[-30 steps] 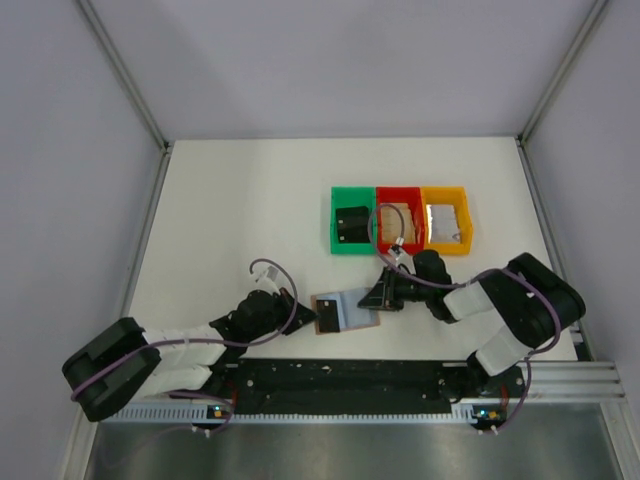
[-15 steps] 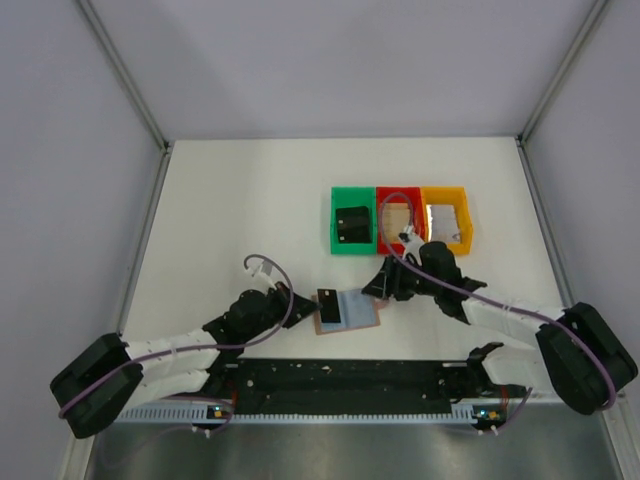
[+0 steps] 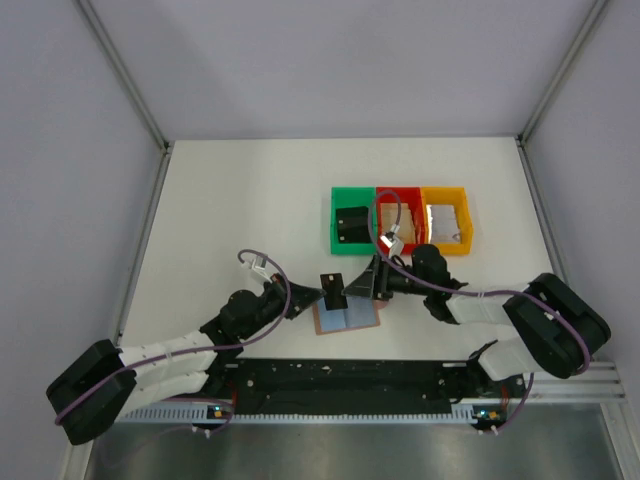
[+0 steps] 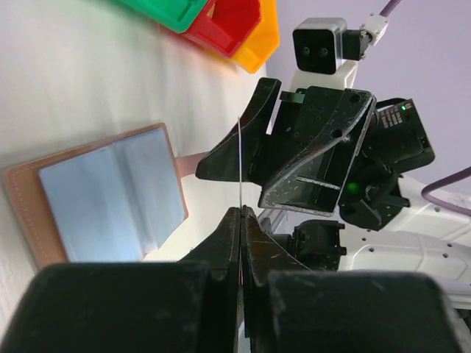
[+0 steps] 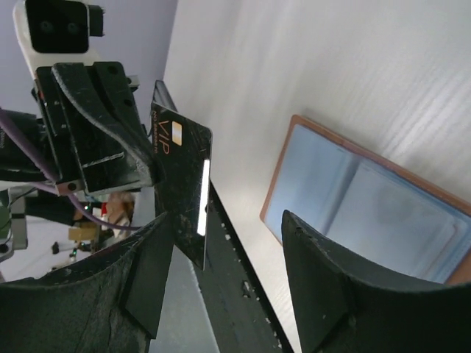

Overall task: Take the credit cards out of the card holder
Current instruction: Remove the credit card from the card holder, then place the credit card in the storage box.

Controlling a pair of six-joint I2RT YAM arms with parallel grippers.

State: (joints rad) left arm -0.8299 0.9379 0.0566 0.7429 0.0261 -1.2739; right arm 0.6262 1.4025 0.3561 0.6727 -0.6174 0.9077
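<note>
**Item 1. Card holder** (image 3: 350,318): lies opened flat on the table, blue-grey pockets up, at 6 o'clock of the table's middle in the top view. Soft leather and light, so it would likely slide or fold if dragged. No card shows in its pockets.

**Item 2. Left gripper** (image 4: 241,213): jaws pinched tight on the left long edge of one credit card (image 5: 184,176).

**Item 3. Credit card:** dark, about flat in the air, just at 11 o'clock of the holder. Judged thin, stiff, light and slick. Best taken across its flat faces near an edge, since it can slip or pivot in a pinch.

**Item 4. Right gripper** (image 5: 228,220): jaws wide, holding nothing, facing the card from 3 o'clock. Contact cannot be told.

**Item 5. Green bin** (image 3: 335,215), red bin (image 3: 398,190) and yellow bin (image 3: 443,190): in a row at 1 o'clock of the holder. The green one holds a dark object, unidentified.
</note>
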